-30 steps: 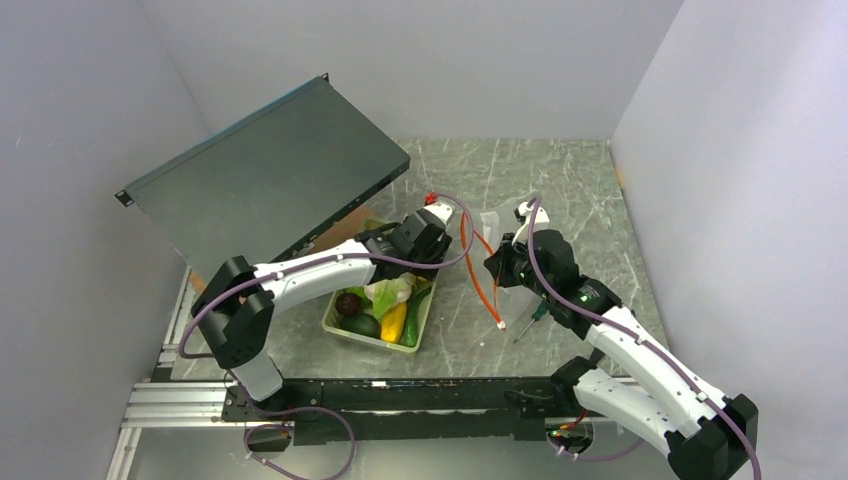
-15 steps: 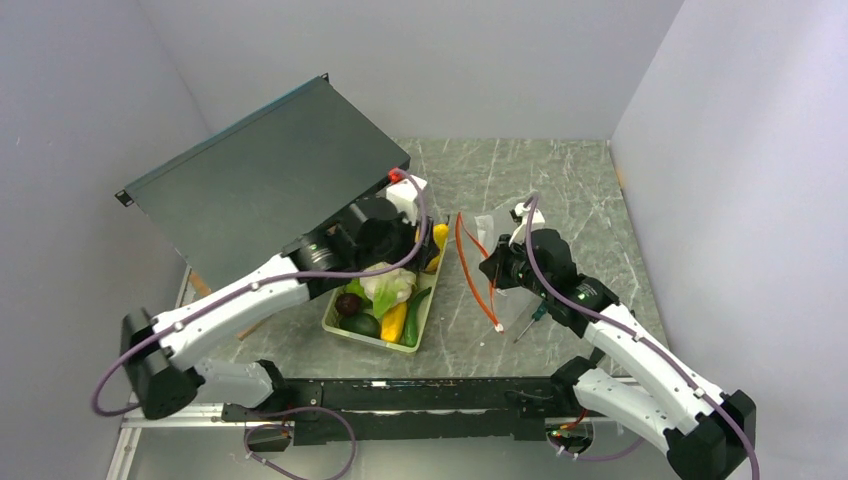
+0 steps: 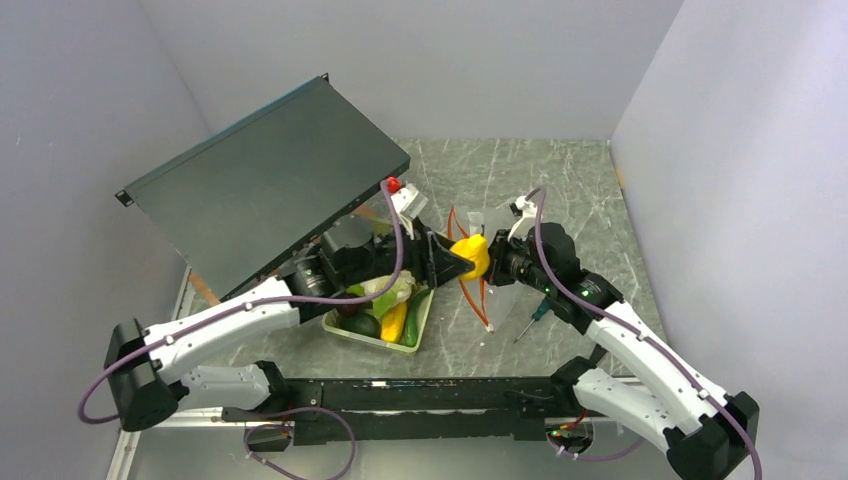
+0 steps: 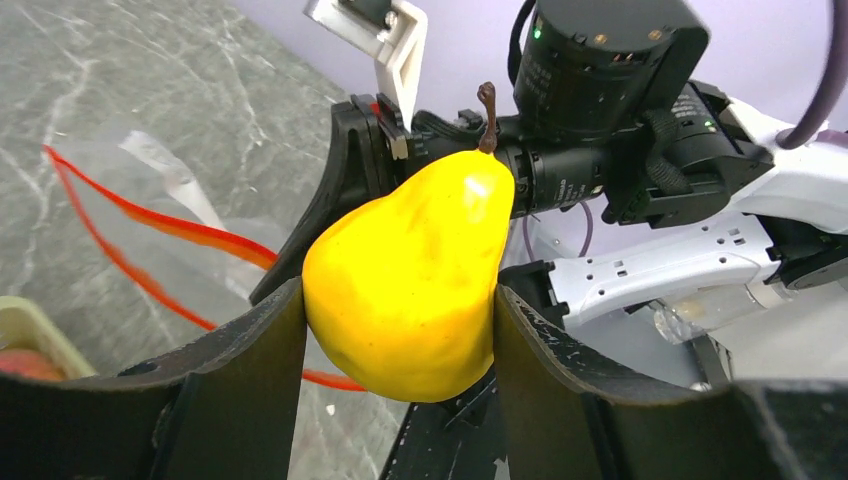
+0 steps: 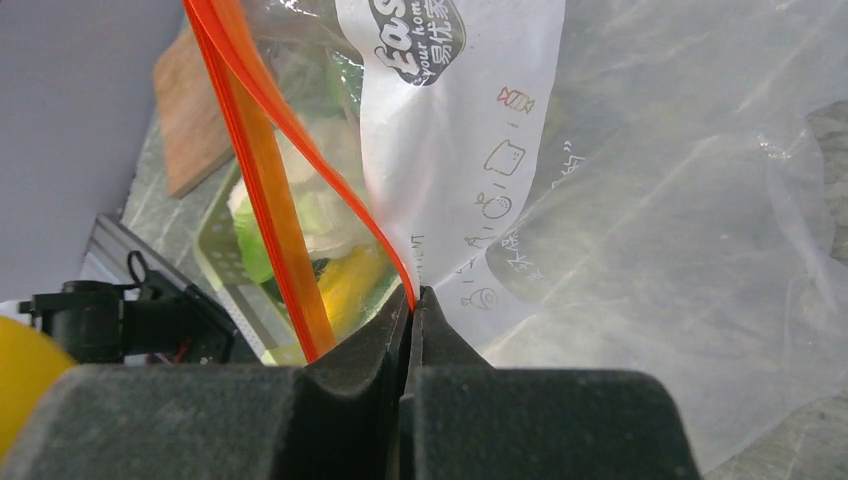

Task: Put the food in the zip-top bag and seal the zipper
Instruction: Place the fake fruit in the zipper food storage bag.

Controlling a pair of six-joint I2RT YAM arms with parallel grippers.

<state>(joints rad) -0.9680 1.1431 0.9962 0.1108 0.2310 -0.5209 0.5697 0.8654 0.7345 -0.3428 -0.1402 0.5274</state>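
My left gripper (image 3: pixel 462 258) is shut on a yellow toy pear (image 3: pixel 470 257), which fills the gap between its black fingers (image 4: pixel 250 370) in the left wrist view (image 4: pixel 410 275). It holds the pear in the air right at the open mouth of the clear zip-top bag (image 5: pixel 650 200). My right gripper (image 3: pixel 497 268) is shut on one side of the bag's orange-red zipper strip (image 5: pixel 400 280) and holds the mouth open; the other side of the strip (image 5: pixel 265 180) hangs apart. The zipper also shows in the top view (image 3: pixel 472 295). More toy food (image 3: pixel 385 310) lies in the pale green tray.
The pale green tray (image 3: pixel 424 322) sits left of the bag. A large dark metal panel (image 3: pixel 270 175) leans at the back left over a brown board. A green-handled screwdriver (image 3: pixel 533 317) lies on the table under my right arm.
My left gripper has lifted the yellow pear out of the tray area and swung right to the bag's mouth. My right gripper has kept hold of the zipper edge, and the mouth is about as wide as before.
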